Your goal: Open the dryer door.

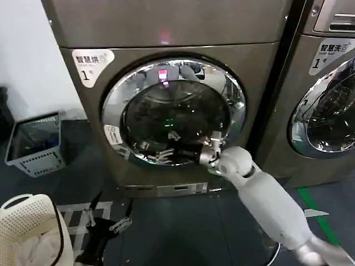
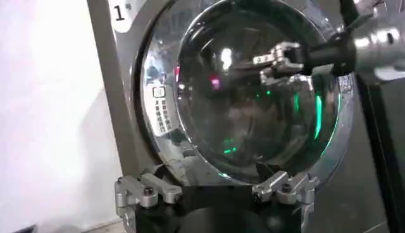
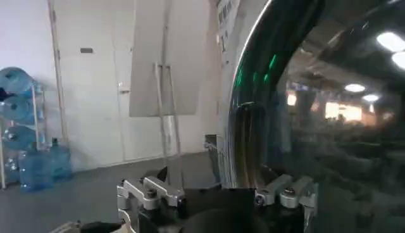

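Observation:
The dryer door [image 1: 166, 113] is a round porthole with a chrome ring and dark glass, on the bronze-grey machine labelled "1" [image 1: 89, 75]. It looks flush with the machine front. My right gripper [image 1: 191, 152] reaches in from the right, low across the glass, fingers open. In the right wrist view the right gripper [image 3: 215, 177] is open, and the door's chrome ring [image 3: 243, 139] rises just ahead, between its fingers. My left gripper [image 1: 111, 213] hangs open low near the floor, below the door. From there the left gripper [image 2: 212, 180] faces the door [image 2: 240, 107] and the right gripper [image 2: 269, 63].
A grey crate [image 1: 36, 141] stands on the floor at the left. A white laundry basket [image 1: 28, 233] is at the lower left. The neighbouring machine [image 1: 327, 111] is close on the right. Green floor tape [image 1: 313, 213] runs below it. Water bottles [image 3: 19, 126] stand by the far wall.

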Robot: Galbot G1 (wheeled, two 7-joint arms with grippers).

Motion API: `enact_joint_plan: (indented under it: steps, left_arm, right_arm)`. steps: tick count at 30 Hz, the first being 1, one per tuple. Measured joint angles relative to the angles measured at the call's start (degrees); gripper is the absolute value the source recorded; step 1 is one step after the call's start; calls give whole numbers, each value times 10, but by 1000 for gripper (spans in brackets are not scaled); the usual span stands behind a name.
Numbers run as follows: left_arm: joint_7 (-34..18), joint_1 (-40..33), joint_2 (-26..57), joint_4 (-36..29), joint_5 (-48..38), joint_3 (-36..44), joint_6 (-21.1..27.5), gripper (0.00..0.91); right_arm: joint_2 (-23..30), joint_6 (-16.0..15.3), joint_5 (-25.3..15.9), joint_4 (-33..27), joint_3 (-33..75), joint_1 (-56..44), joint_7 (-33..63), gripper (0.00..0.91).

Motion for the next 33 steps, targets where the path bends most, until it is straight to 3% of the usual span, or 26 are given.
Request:
enact_joint_plan:
  steps: [16,33]
  left_arm:
    - [0,2,3,-5,-3,-5,4,907]
    - [-3,1,12,-17,-21,-26,14,907]
  right_arm:
    - [66,16,-23,-89,-24,41,-12,907]
    - [89,19,-23,-117,-43,55,-22,907]
